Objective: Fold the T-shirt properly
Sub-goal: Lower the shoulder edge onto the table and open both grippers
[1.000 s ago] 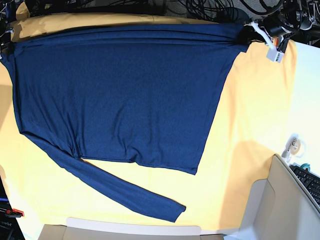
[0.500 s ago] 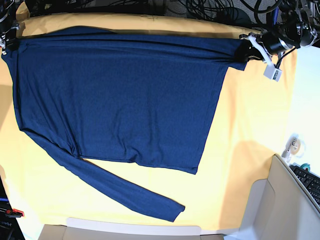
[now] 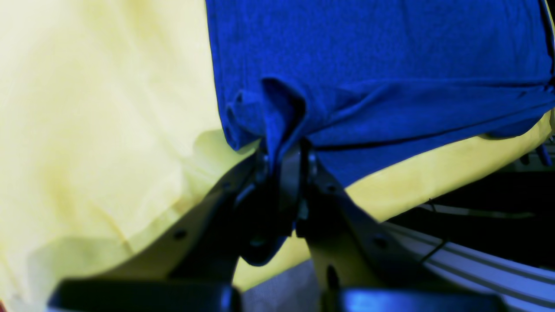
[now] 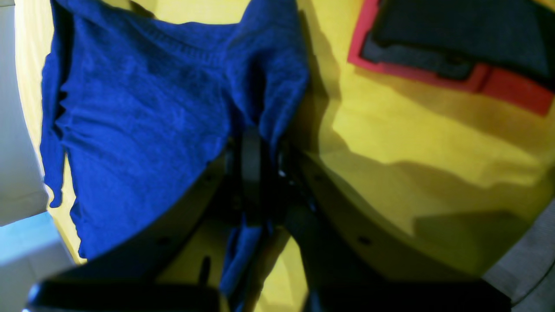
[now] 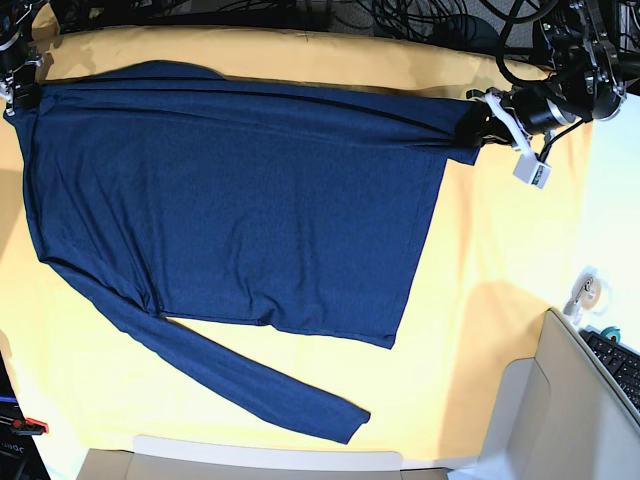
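one yellow-orange cloth (image 5: 500, 260) under t-shirt (image 5: 240, 200)

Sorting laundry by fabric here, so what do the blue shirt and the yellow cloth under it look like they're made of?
T-shirt: thin, soft matte knit, probably cotton jersey; fine fuzzy texture, bunches limply.
Yellow cloth: smooth matte fabric, weave unclear; lies flat with soft creases.

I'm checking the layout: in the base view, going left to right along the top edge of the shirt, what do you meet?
right gripper → T-shirt → left gripper → yellow cloth
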